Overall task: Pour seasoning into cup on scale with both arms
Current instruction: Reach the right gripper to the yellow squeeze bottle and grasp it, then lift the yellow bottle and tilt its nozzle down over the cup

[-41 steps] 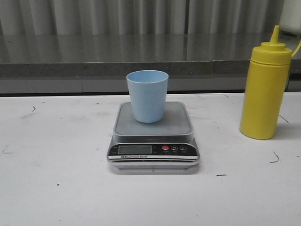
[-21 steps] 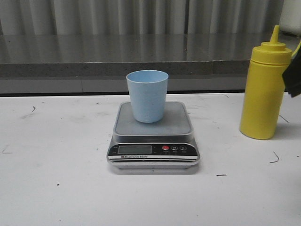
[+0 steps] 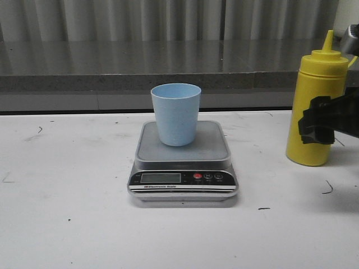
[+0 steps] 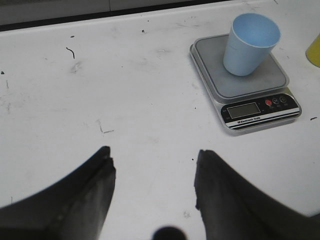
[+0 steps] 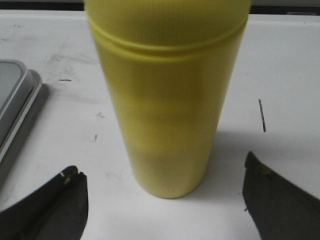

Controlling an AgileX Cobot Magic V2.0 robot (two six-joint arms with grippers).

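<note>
Right wrist view shows the right gripper (image 5: 162, 200) spread wide, fingers (image 5: 55, 202) flanking the bottle (image 5: 167, 100) without touching; it should centre, then close mid-body. The bottle stands upright, right of the scale (image 3: 183, 159) bearing the cup (image 3: 175, 114). The left gripper (image 4: 152, 185) hovers open, near left.

A light blue cup (image 3: 175, 114) is seen on the grey platform of a silver scale (image 3: 183, 162), whose black front panel carries a red button and a pale grey display. The seasoning (image 3: 316, 103) is shown as plain yellow all over, and black fingers (image 5: 52, 205) are seen beside it. The counter (image 3: 67, 213) is white, marked with small dark scuffs.
</note>
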